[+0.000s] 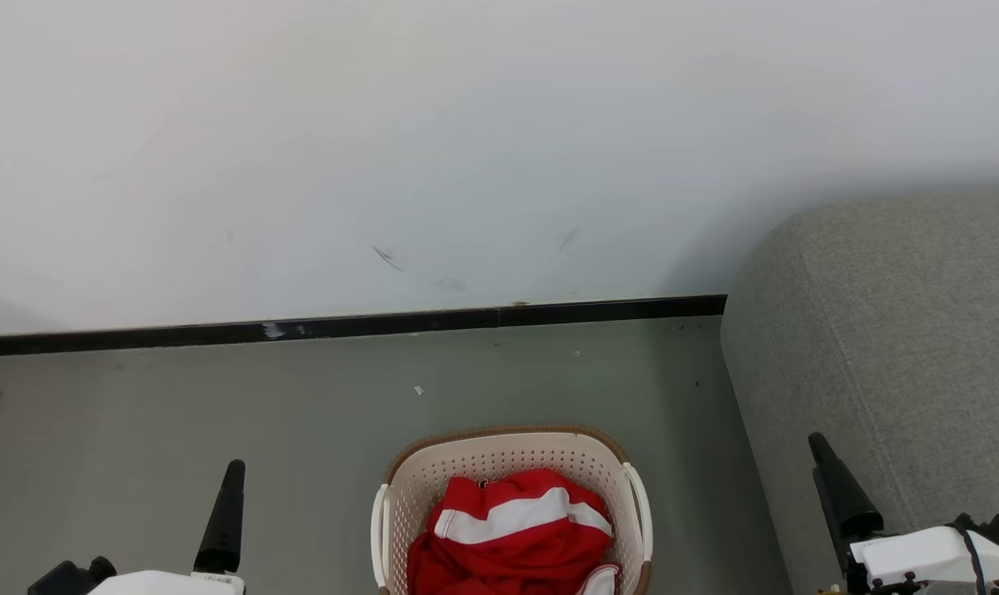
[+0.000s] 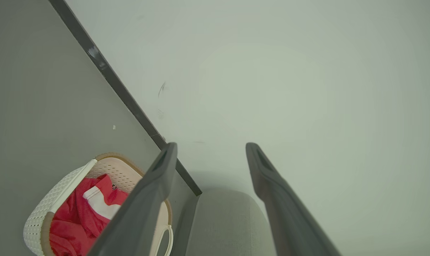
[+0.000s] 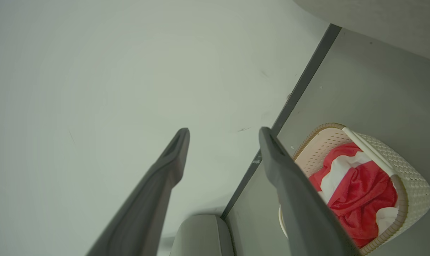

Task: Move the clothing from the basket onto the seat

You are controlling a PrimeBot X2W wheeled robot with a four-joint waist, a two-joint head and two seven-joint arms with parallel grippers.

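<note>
Red fabric with broad white stripes, the clothing (image 1: 511, 537) lies crumpled in a loose heap inside the basket (image 1: 499, 450). The basket stands on the grey-green floor (image 1: 218, 405), near the seat (image 1: 904, 330) but with a strip of floor between them. None of the clothing lies on the part of the seat in view, so the step in hand is judged to be the first reach into the basket.

The left gripper (image 2: 211, 145) and the right gripper (image 3: 224, 129) hang on either side of the basket, the left above the floor and the right over the seat, fingers spread wide and holding nothing.

To do this step well, one gripper should descend over the middle of the heap and pinch a raised fold. Its fingertips should stay off the perforated wall, and the load should clear the rim before it swings toward the seat.

Materials:
- **Clothing:** soft and limp, so it is likely to trail when lifted.
- **Basket:** cream plastic pierced with small holes, a rounded rectangle with a brown woven-look rim and white side handles.
- **Seat:** light grey coarse-weave upholstery with a rounded corner and a stitched seam.
</note>
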